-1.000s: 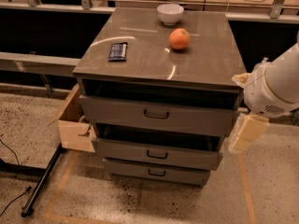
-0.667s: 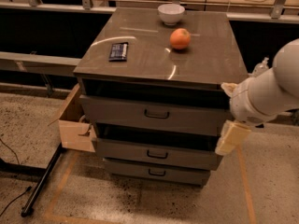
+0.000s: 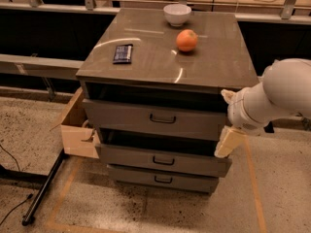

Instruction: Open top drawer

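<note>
Nearest: speckled floor [image 3: 121,212] with a black pole [image 3: 41,193] lying at the lower left.

Cabinet [image 3: 214,67], front face, bottom up: bottom drawer [image 3: 141,177] and middle drawer [image 3: 131,155], both short-fronted, each with a small dark handle.

Gripper [image 3: 229,142]: hangs off the cabinet's right front corner, level with the gap between the middle and top drawers. It is just beside the drawer fronts and well right of every handle. Whether it is open or closed: open. It holds nothing that I can see. The white arm [image 3: 277,98] comes in from the right edge.

Top drawer [image 3: 121,114]: directly under the cabinet's slab, a wide grey front, the tallest of the three. Its dark bar handle [image 3: 163,118] is centred and untouched. A dark band runs above the front; I cannot tell whether that is a slight opening or only a shadowed recess.

Progress, judged: approach only. No grasp on the handle and no clear pull-out. Left to do: move across to the handle, take it, draw the drawer forward.

Left of the cabinet: an open cardboard box [image 3: 77,130].

On top, front to back: dark packet [image 3: 122,53], orange [image 3: 186,40], white bowl [image 3: 177,13]. All sit apart from one another.
</note>
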You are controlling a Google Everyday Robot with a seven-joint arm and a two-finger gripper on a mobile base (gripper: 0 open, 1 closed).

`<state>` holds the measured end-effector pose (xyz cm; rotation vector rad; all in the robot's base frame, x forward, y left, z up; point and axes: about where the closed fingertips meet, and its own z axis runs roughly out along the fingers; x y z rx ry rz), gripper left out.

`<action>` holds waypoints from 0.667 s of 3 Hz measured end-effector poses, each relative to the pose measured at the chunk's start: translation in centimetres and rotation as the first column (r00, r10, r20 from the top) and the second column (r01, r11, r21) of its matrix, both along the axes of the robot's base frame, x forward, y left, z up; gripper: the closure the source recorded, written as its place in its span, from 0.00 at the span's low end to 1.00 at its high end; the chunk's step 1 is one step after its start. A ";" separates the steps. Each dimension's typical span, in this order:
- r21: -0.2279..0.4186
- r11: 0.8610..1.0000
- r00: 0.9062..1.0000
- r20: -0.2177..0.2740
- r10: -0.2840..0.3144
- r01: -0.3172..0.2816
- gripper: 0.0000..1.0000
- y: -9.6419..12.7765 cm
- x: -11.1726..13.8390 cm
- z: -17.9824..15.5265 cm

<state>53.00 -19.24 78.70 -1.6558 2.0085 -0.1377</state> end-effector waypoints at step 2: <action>0.031 0.999 0.999 -0.043 -0.011 0.012 0.00 0.1 0.3 -3.0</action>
